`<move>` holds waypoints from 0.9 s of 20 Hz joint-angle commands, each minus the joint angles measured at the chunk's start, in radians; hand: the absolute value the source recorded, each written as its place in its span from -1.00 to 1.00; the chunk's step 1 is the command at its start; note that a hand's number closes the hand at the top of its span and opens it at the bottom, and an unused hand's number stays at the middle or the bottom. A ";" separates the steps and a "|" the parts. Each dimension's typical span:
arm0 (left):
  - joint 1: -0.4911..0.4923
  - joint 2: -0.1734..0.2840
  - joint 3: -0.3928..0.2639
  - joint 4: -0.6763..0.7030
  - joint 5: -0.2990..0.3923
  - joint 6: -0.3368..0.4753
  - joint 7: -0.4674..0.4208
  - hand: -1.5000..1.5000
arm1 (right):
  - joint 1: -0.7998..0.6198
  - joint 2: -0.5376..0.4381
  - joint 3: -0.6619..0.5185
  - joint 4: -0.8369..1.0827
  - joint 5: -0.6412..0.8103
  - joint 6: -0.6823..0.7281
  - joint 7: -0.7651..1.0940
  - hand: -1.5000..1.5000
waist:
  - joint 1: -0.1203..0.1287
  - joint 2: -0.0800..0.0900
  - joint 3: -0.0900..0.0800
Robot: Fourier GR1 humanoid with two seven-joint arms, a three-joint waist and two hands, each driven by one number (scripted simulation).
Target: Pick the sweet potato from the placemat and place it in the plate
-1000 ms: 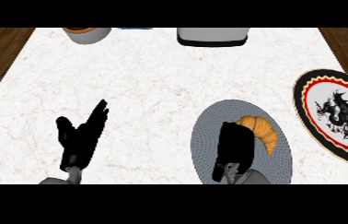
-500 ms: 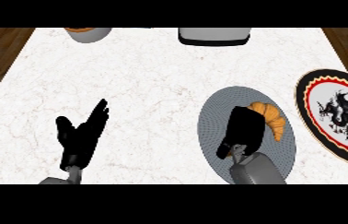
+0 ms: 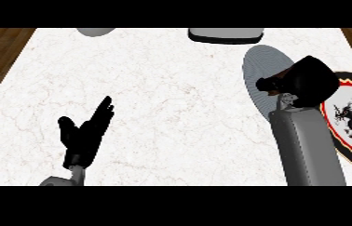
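My right robot hand [image 3: 311,81] looks curled around the sweet potato [image 3: 276,82], lifted off the placemat [image 3: 265,67] toward the plate [image 3: 341,127], while my left robot hand [image 3: 86,133] rests open.

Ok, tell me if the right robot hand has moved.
Yes. The right robot hand, curled round the sweet potato, has moved rightward and up the view, reaching the plate's left rim.

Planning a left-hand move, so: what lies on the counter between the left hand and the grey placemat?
Head view: only bare white marble counter lies between the open left hand and the grey oval placemat.
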 commanded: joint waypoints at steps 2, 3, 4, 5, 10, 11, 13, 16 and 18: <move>0.011 -0.004 -0.027 0.009 -0.004 -0.020 0.007 0.00 | -0.149 -0.061 -0.132 0.070 0.172 -0.199 0.219 1.00 | 0.044 0.010 -0.004; -0.004 -0.009 -0.032 0.006 -0.005 -0.019 0.017 0.00 | -0.170 -0.065 -0.153 0.080 0.192 -0.230 0.220 1.00 | 0.049 0.016 -0.002; -0.015 -0.004 -0.031 -0.002 -0.011 -0.016 0.020 0.00 | -0.173 -0.071 -0.165 0.092 0.232 -0.257 0.233 1.00 | 0.053 0.018 -0.001; -0.019 -0.020 -0.035 0.014 -0.010 -0.009 0.022 0.00 | -0.210 -0.076 -0.183 0.087 0.263 -0.269 0.252 1.00 | 0.044 0.013 -0.003; -0.032 -0.002 -0.024 0.019 -0.016 -0.014 0.028 0.00 | -0.223 -0.073 -0.291 0.106 0.377 -0.406 0.298 1.00 | 0.042 0.015 0.000; -0.017 -0.016 -0.033 0.021 -0.014 -0.011 0.021 0.00 | -0.236 -0.071 -0.300 0.099 0.414 -0.416 0.313 1.00 | 0.041 0.008 -0.002; -0.017 -0.016 -0.026 0.042 -0.008 -0.019 0.016 0.00 | -0.215 -0.061 -0.324 0.093 0.461 -0.487 0.311 1.00 | 0.033 0.013 -0.001; -0.018 0.003 -0.007 0.009 0.004 -0.019 0.034 0.00 | -0.190 -0.044 -0.382 0.083 0.502 -0.584 0.305 1.00 | 0.029 0.003 0.001; -0.014 -0.020 -0.024 0.026 -0.011 -0.008 0.022 0.00 | -0.166 -0.039 -0.412 0.105 0.562 -0.625 0.305 1.00 | 0.018 0.004 0.000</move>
